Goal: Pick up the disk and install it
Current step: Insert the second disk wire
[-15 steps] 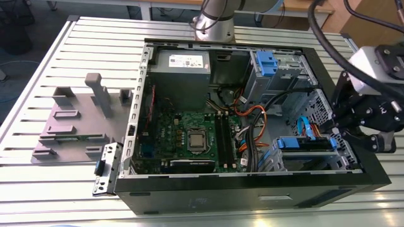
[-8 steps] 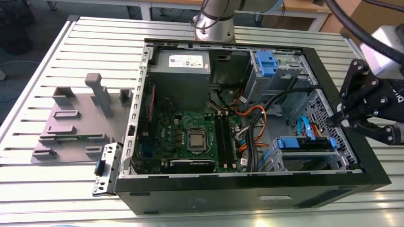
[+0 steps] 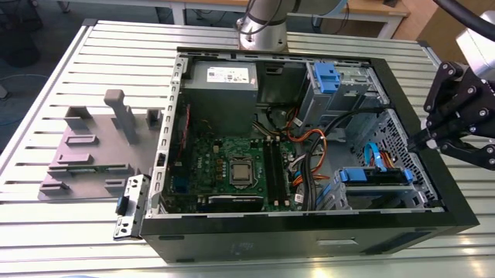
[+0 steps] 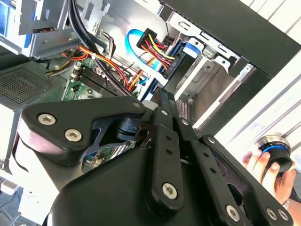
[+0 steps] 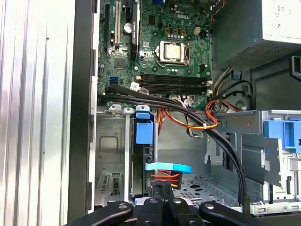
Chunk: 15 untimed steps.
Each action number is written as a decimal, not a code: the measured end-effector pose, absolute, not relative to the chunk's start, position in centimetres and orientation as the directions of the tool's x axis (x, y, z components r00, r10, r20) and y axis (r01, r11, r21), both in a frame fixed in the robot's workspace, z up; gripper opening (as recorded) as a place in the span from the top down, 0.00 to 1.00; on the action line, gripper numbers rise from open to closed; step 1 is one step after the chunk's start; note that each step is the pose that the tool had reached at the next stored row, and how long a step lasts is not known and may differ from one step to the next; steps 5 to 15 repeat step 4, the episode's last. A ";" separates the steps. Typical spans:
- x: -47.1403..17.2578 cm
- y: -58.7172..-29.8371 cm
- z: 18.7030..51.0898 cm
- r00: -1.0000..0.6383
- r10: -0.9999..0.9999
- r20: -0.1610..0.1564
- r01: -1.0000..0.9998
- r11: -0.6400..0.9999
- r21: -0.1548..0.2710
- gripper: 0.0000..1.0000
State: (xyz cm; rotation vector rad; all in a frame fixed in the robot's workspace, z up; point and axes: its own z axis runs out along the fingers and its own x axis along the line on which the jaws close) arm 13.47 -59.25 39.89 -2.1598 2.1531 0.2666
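Blue-railed silver hard disk (image 5: 142, 136) sat in a corner bay of the open black computer case (image 3: 309, 234); black gripper (image 4: 163, 101) hovered above, fingers closed, empty; install seemingly complete

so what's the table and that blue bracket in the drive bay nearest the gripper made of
Table: looks like bare aluminium, ribbed slotted profiles with a dull silver sheen. Blue bracket: probably moulded plastic, solid matte colour with rounded edges, though painted metal cannot be ruled out.
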 end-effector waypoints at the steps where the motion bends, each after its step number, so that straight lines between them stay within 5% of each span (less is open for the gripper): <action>1: 13.5 -59.2 39.9 -0.003 -0.984 -0.179 -0.998 -0.009 0.066 0.89; 15: 13.5 -59.2 39.9 -0.003 -0.984 -0.179 -0.998 -0.009 0.066 0.89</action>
